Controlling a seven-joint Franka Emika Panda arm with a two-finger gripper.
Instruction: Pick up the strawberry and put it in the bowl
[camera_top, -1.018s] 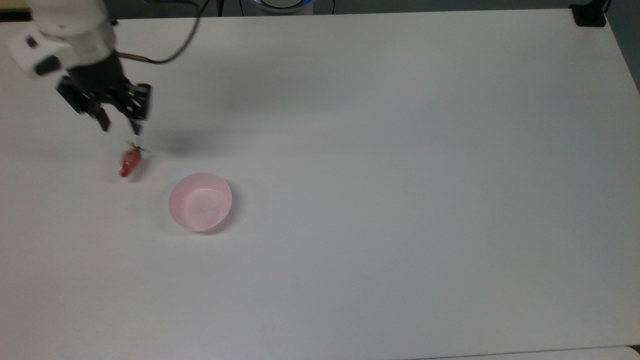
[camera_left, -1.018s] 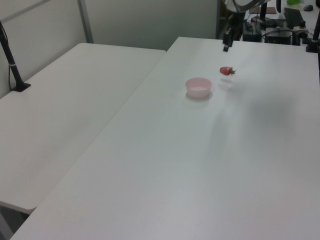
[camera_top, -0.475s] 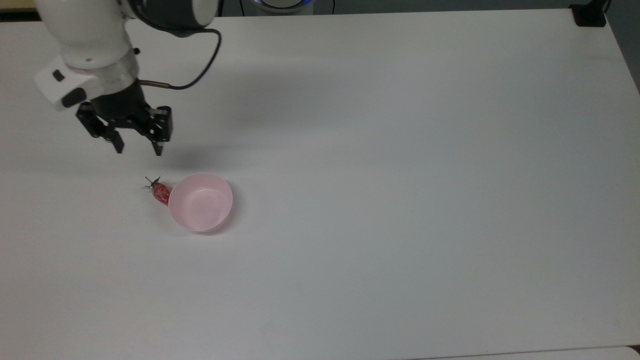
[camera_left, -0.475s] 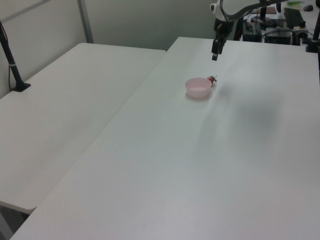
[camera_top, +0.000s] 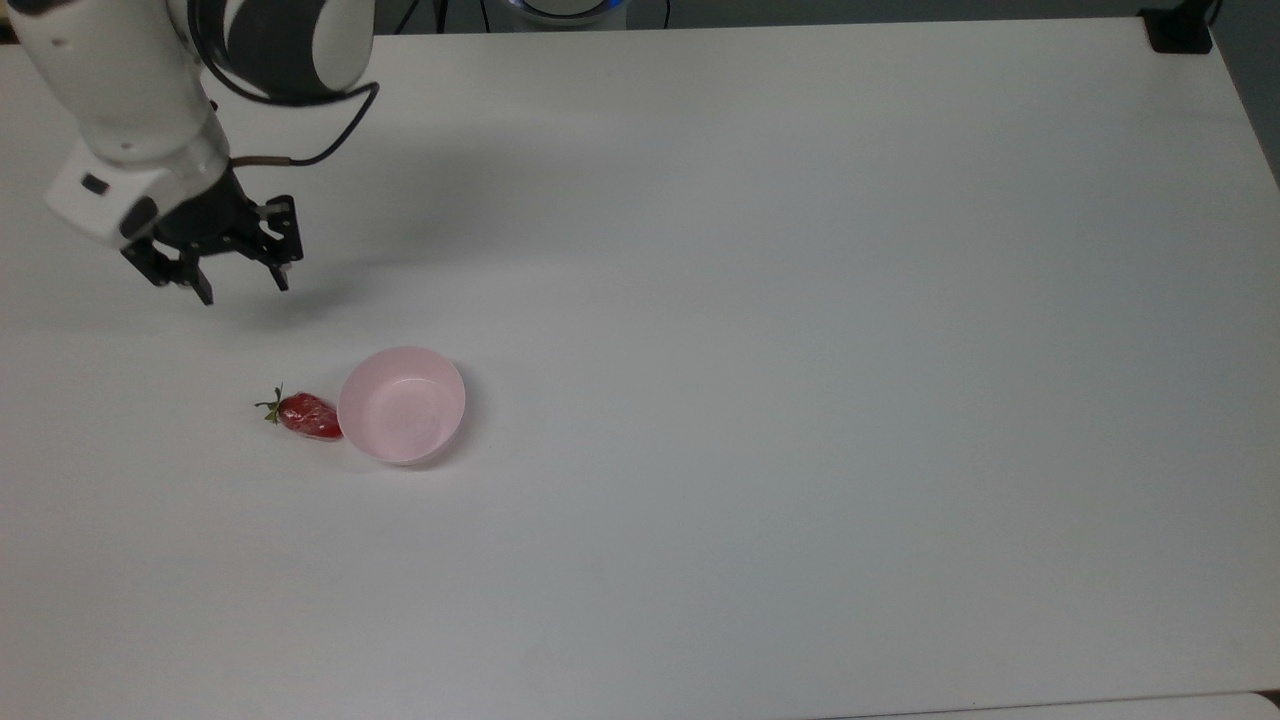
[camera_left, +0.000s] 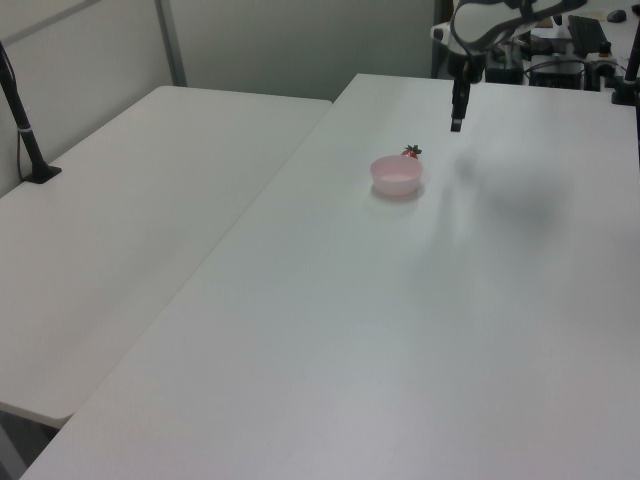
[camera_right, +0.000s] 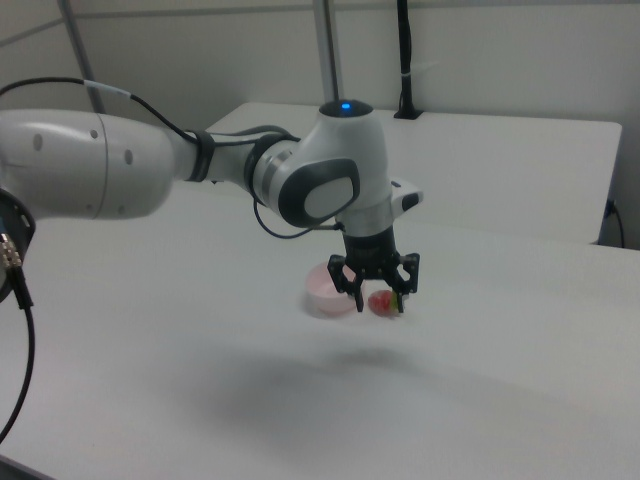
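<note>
Strawberry on table, touching bowl rim — hand raised, fingers spread, empty.

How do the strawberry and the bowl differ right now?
The strawberry is glossy red with a green stem; the bowl is pale pink and plain. The strawberry is much smaller and lies on its side; the bowl stands upright, nothing in it. Both rest on the white table, touching.

Arm reaches out; hand points down, fingers spread, empty
</note>
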